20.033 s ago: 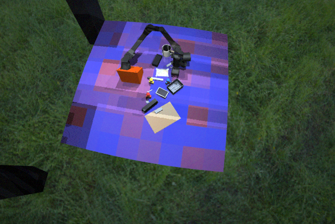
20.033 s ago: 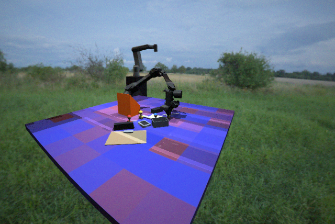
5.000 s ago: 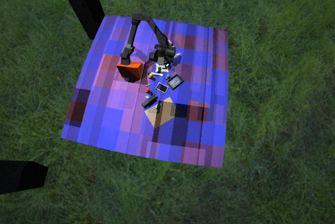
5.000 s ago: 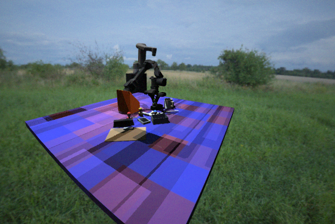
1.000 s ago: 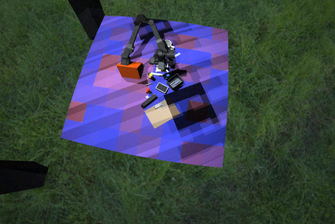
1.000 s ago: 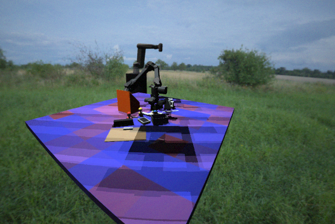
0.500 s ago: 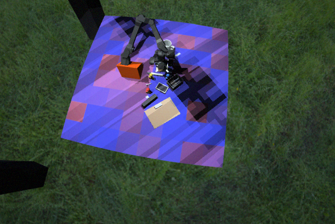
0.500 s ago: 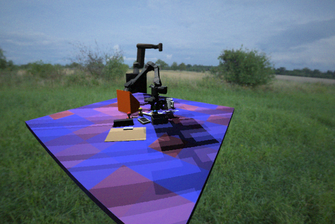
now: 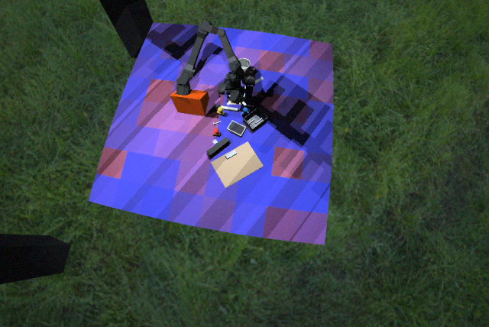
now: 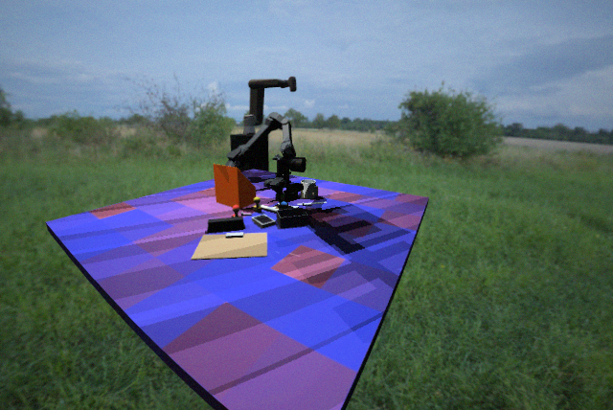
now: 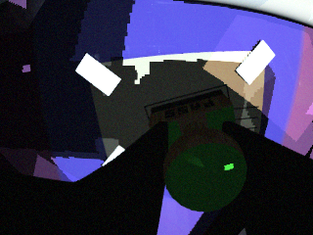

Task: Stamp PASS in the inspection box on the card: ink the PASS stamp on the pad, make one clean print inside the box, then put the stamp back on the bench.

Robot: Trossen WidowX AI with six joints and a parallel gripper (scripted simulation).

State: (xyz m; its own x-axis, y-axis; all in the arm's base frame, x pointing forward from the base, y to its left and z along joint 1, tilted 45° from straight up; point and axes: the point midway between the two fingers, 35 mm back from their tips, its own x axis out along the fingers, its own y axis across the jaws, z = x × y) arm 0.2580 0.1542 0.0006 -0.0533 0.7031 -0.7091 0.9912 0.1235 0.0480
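Wrist view — dark tool [image 11: 195, 131] grips round-knobbed green stamp [image 11: 205, 177].

Around the card [image 11: 127, 110], white pieces [image 11: 98, 74] [image 11: 255, 62] sit at its corners, a white bar [image 9: 229, 108] lies just beyond its edge, and the yellow-knobbed stamp [image 9: 220, 110] [image 10: 257, 202] and the blue-knobbed stamp [image 9: 245, 109] stand near that bar's two ends. Past them, the open black box [image 9: 260, 121] [image 10: 292, 218] and the ink pad [image 9: 236, 127] [image 10: 263, 220] leave only a narrow strip between them, while the tall orange block [image 9: 190, 104] [image 10: 232, 188] and the pale cup [image 9: 244, 63] [image 10: 309, 189] bar low sideways passage at opposite sides.
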